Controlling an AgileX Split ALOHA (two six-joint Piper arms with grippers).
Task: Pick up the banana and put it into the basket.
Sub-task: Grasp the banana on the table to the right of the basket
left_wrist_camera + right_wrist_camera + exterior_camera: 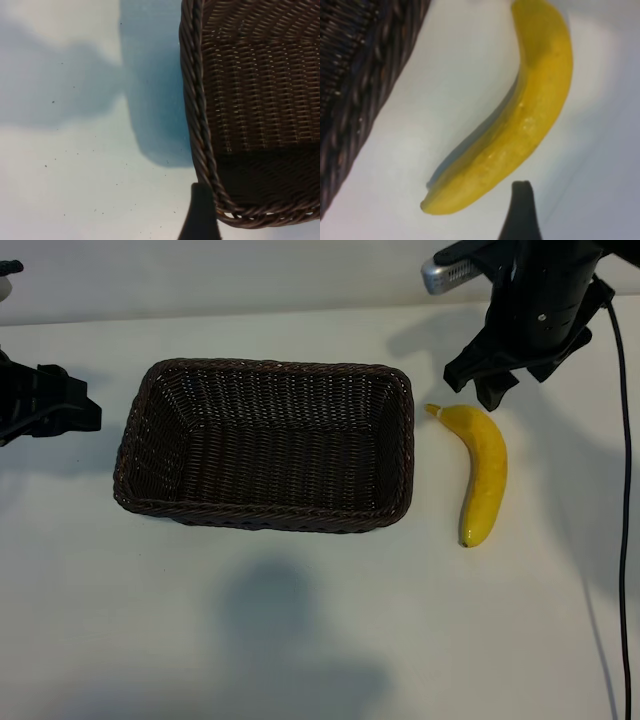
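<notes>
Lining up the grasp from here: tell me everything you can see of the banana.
The banana is single, curved, smooth and bright yellow, with a pale stem tip toward the far side and a small dark end toward the near side. It lies flat on the white table, right of the basket and apart from it. The right gripper hangs open just beyond its stem end; nothing grips it.

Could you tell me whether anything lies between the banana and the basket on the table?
Nothing: between the banana and the basket there is only bare white table, shown in the exterior and right wrist views.
</notes>
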